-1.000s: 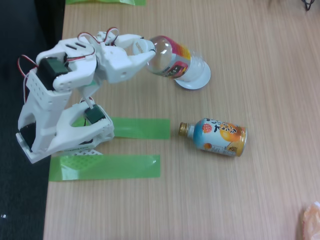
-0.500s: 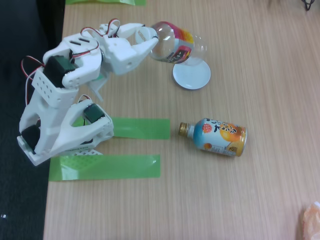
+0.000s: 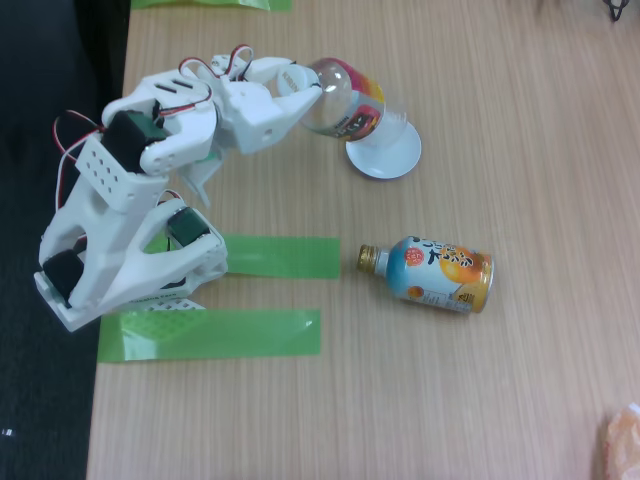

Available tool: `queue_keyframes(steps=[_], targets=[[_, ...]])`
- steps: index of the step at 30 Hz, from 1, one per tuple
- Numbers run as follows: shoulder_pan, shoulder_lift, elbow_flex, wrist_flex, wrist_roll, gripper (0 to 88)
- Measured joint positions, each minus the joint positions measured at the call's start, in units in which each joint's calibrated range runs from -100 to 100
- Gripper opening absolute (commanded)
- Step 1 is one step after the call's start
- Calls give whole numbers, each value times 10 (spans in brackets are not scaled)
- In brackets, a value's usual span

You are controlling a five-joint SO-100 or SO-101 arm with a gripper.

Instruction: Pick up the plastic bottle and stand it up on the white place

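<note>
Above the white place (image 3: 385, 156), the end effector (image 3: 318, 92) is clamped on the tilted plastic bottle (image 3: 358, 108).

We see a wooden table (image 3: 450, 400) with a black strip (image 3: 40, 420) along its left edge. An orange-and-blue can (image 3: 440, 273) lies on its side right of centre, its gold cap (image 3: 371, 259) pointing left. Two green tape strips (image 3: 275, 256) (image 3: 215, 333) lie flat to its left, one above the other, the upper one ending just short of the can. More green tape (image 3: 210, 4) shows at the top edge. Something orange (image 3: 622, 440) peeks in at the bottom right corner; we cannot tell what.
</note>
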Motion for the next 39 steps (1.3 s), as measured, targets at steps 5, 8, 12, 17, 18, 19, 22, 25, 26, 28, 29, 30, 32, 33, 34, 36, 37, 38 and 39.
queue_keyframes(steps=[5, 8, 12, 17, 18, 19, 22, 25, 26, 28, 29, 30, 32, 33, 34, 36, 37, 38, 39], targets=[[0, 3, 6, 0, 0, 89], [0, 3, 11, 0, 0, 89], [0, 1, 18, -3, 0, 89], [0, 3, 50, -58, 0, 89], [0, 3, 53, -63, 0, 89], [0, -1, 57, -65, 0, 89], [0, 3, 68, -69, 0, 89], [0, 3, 77, -70, 0, 89], [0, 3, 80, -71, 0, 89], [0, 3, 87, -71, 0, 89], [0, 3, 89, -72, 0, 89], [1, 3, 92, -74, 0, 89], [1, 3, 94, -76, 0, 89], [1, 3, 94, -76, 0, 89], [1, 3, 94, -76, 0, 89], [1, 3, 94, -76, 0, 89], [1, 3, 94, -76, 0, 91], [1, 3, 98, -76, 0, 94], [1, 3, 100, -76, 0, 95]])
